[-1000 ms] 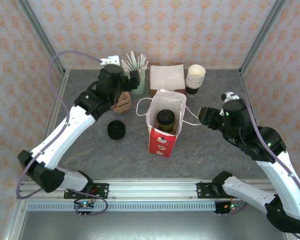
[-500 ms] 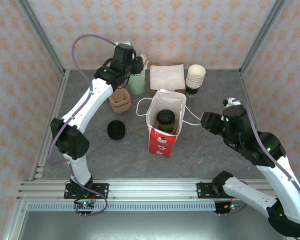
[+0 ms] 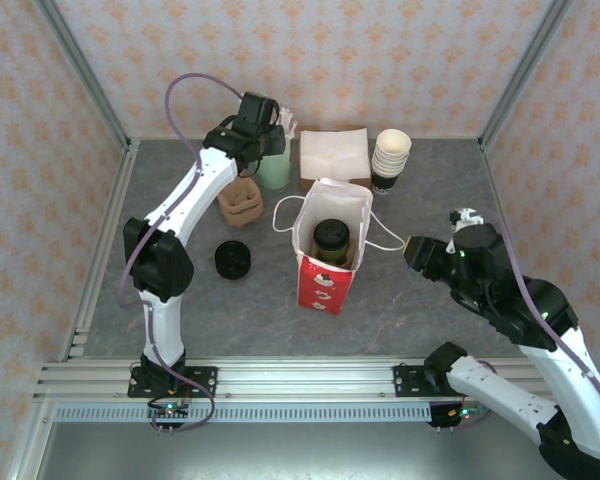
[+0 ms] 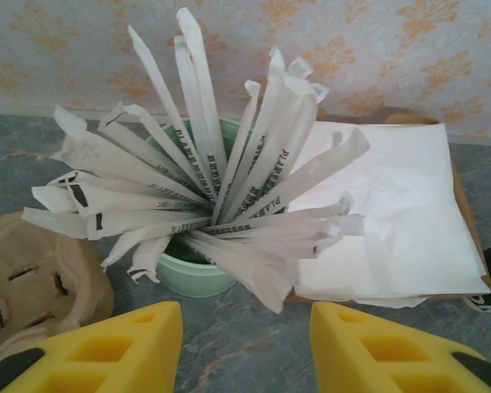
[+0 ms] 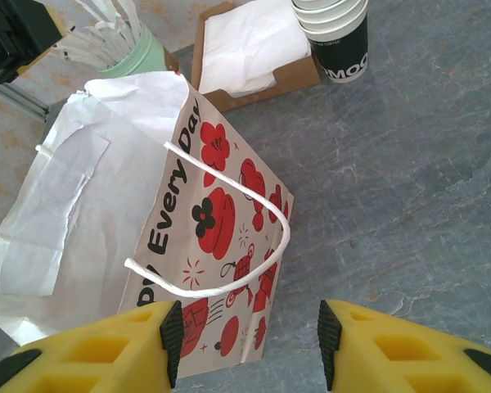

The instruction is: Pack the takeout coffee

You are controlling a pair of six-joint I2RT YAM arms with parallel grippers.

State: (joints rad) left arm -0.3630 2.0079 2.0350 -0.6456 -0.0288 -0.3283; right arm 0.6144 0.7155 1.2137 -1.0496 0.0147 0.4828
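Note:
The takeout coffee [image 3: 332, 239], a dark cup with a black lid, stands upright inside the open white-and-red paper bag [image 3: 323, 283] at the table's middle. My left gripper [image 3: 273, 138] is at the back, just short of the pale green cup of wrapped sticks [image 4: 198, 272]. Its yellow fingers [image 4: 106, 352] stand apart with the cup ahead of them, so the left gripper [image 4: 245, 352] is open. My right gripper [image 3: 411, 250] hovers right of the bag, near its string handle [image 5: 266, 205]. In the right wrist view the right gripper [image 5: 245, 352] is open and holds nothing; the bag [image 5: 106, 205] lies ahead of it.
A loose black lid [image 3: 232, 260] lies left of the bag. A brown cardboard carrier [image 3: 241, 201] sits behind that lid. At the back are a box of napkins [image 3: 333, 154] and a stack of lidless cups [image 3: 390, 160]. Metal frame posts edge the table.
My left arm has swung from over the cardboard carrier to the back, up to the cup of sticks. My right gripper has drawn slightly away from the bag, toward the near right.

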